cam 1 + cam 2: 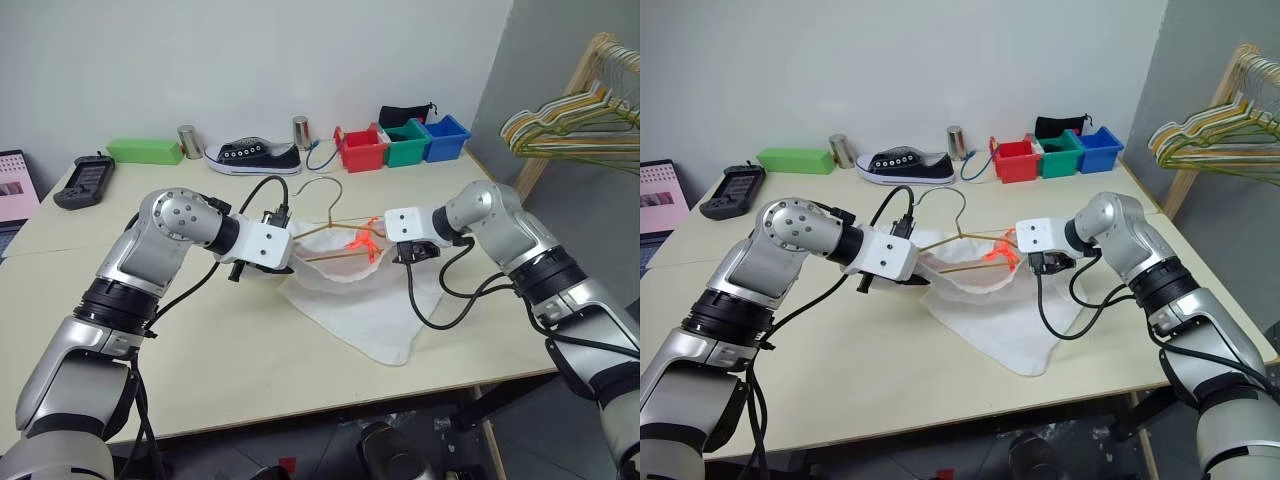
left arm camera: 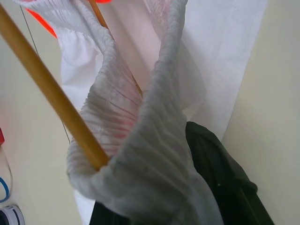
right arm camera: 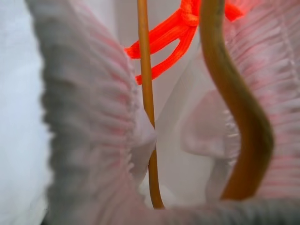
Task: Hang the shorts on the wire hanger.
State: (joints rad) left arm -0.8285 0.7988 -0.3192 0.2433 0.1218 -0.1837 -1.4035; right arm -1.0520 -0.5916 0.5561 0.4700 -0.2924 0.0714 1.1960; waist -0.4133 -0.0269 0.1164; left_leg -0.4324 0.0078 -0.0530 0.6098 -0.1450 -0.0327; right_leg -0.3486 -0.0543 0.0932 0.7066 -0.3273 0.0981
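Note:
The white shorts (image 1: 372, 318) lie spread on the table, their gathered waistband lifted toward both grippers. The orange-red drawstring (image 1: 362, 238) dangles near the waistband's right end. The wire hanger (image 1: 337, 200) is tilted up with its hook toward the far side, and its lower bar runs inside the waistband (image 3: 145, 70). My left gripper (image 1: 289, 267) is shut on the waistband's left end, where the hanger's corner (image 2: 51, 93) pokes into the bunched fabric. A black finger (image 2: 220, 183) shows under the cloth. My right gripper (image 1: 383, 250) sits at the waistband's right end beside the drawstring.
A black sneaker (image 1: 252, 157), two metal cans (image 1: 190, 141), a green block (image 1: 145, 150) and red (image 1: 362, 148), green and blue bins line the far edge. A handheld device (image 1: 85, 180) lies far left. A wooden rack with bunched hangers (image 1: 575, 125) stands right of the table.

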